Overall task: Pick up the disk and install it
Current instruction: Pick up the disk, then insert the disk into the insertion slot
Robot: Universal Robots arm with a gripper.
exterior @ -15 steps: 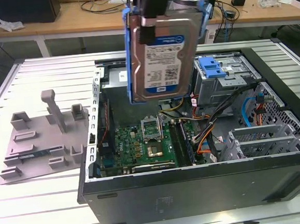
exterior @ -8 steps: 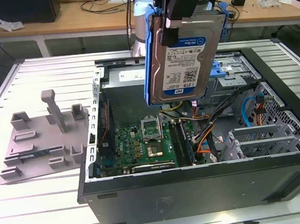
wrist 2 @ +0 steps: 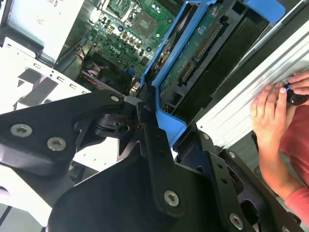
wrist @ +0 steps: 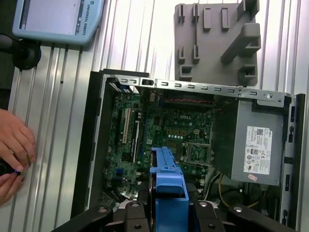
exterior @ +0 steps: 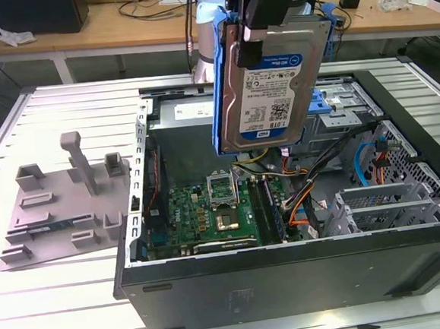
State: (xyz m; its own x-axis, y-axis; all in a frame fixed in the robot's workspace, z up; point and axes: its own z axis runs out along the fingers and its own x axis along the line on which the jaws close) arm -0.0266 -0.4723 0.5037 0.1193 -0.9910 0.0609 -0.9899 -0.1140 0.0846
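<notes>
One clamp: grips the disk [exterior: 271, 84] in the gripper [exterior: 255, 43], long axis vertical, hanging straight below, over the motherboard [exterior: 208, 211], drive cage [exterior: 345, 109] toward the exterior view's right.

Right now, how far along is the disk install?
Done: the disk is picked up and in the air. In hand: the end effector is clamped on its blue carrier, holding it on edge above the open computer case. Left: it is not yet seated. The drive cage sits lower, toward the exterior view's right.
</notes>
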